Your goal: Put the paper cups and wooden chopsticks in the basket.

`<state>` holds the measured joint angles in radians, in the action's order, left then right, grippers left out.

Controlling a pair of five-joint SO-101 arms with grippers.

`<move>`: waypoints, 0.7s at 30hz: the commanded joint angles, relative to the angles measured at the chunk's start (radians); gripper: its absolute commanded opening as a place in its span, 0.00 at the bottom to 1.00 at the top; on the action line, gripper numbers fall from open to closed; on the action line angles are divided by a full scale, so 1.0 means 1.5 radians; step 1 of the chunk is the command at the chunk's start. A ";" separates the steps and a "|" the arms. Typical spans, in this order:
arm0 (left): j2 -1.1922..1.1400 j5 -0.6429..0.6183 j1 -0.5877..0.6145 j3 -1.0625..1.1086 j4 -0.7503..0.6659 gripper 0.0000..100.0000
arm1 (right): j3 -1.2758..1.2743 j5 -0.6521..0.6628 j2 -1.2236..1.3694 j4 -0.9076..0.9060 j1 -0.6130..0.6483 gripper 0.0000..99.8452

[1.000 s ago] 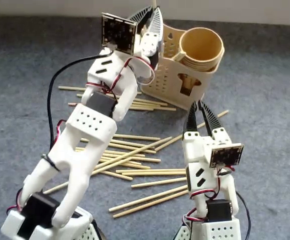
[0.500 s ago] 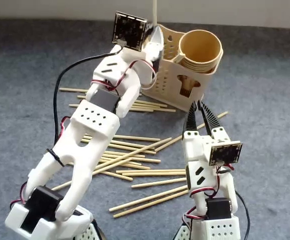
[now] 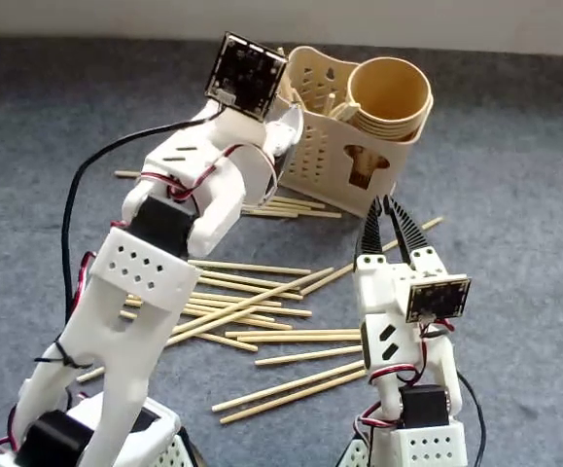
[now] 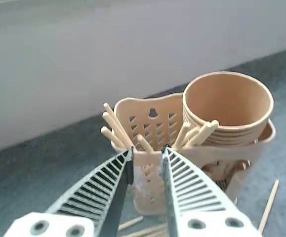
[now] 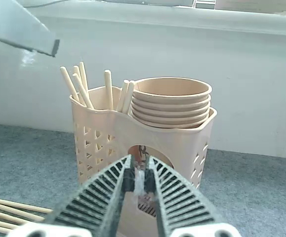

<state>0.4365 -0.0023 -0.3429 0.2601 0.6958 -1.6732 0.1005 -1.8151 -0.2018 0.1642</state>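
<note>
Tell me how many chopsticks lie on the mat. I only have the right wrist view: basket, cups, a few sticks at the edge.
Observer: Many. The high view shows a loose heap of chopsticks spread over the mat in front of the basket.
Operator: Left gripper carrying one?
Observer: No. Its wrist view shows the left gripper open and empty, close to the basket's chopstick side.
Operator: Where am I relative to the heap?
Observer: The right gripper is over the heap's edge, between heap and basket, pointed at the basket.
</note>
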 commanded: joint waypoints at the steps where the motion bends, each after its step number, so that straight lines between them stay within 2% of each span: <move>1: 0.058 0.043 0.009 -0.037 0.135 0.11 | -0.060 0.009 -0.008 0.004 0.013 0.05; 8: 0.061 0.055 0.036 -0.037 0.295 0.05 | -0.060 0.009 -0.008 0.004 0.013 0.05; 14: 0.060 0.137 0.020 -0.014 0.417 0.05 | -0.060 0.009 -0.008 0.004 0.013 0.05; 17: 0.060 0.166 0.020 0.059 0.419 0.05 | -0.060 0.009 -0.008 0.004 0.013 0.05; 21: 0.060 0.238 0.028 0.186 0.375 0.06 | -0.060 0.009 -0.008 0.004 0.013 0.05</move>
<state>0.4918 0.2662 -0.3061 0.4058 1.3126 -1.6732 0.1005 -1.8151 -0.2018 0.1642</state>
